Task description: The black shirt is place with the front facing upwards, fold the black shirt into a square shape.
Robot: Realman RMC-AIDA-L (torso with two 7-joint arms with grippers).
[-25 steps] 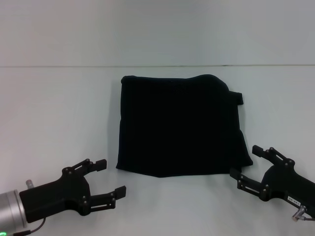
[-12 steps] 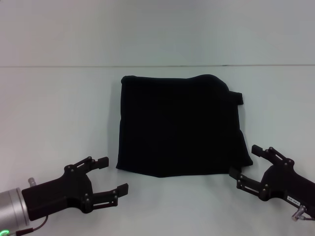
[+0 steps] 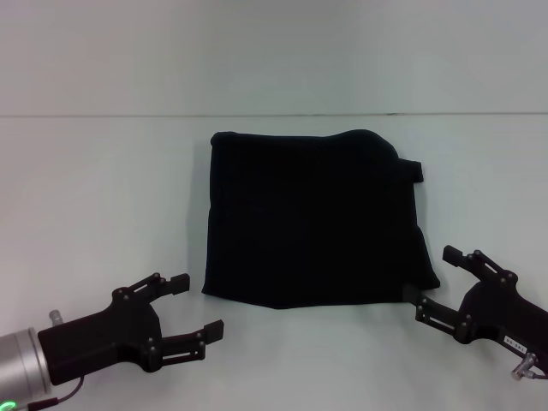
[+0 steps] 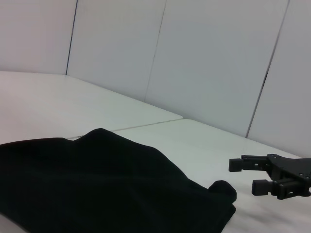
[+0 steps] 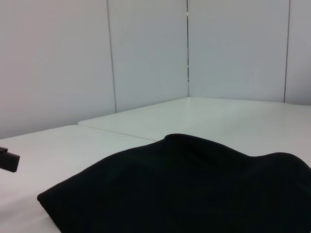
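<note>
The black shirt (image 3: 312,218) lies folded into a rough square in the middle of the white table (image 3: 103,188). No lettering or neck label shows. A small flap sticks out at its far right corner. My left gripper (image 3: 195,306) is open and empty near the front left, clear of the shirt's near left corner. My right gripper (image 3: 438,281) is open and empty at the shirt's near right corner. The shirt also shows in the left wrist view (image 4: 97,184) and the right wrist view (image 5: 194,189). The right gripper shows far off in the left wrist view (image 4: 245,174).
The table's far edge (image 3: 128,116) meets a plain pale wall. Bare white table lies on both sides of the shirt. A fingertip of the left gripper (image 5: 8,161) shows at the edge of the right wrist view.
My right gripper has stayed almost in place. My left gripper has shifted a little to the right. The shirt has not moved.
</note>
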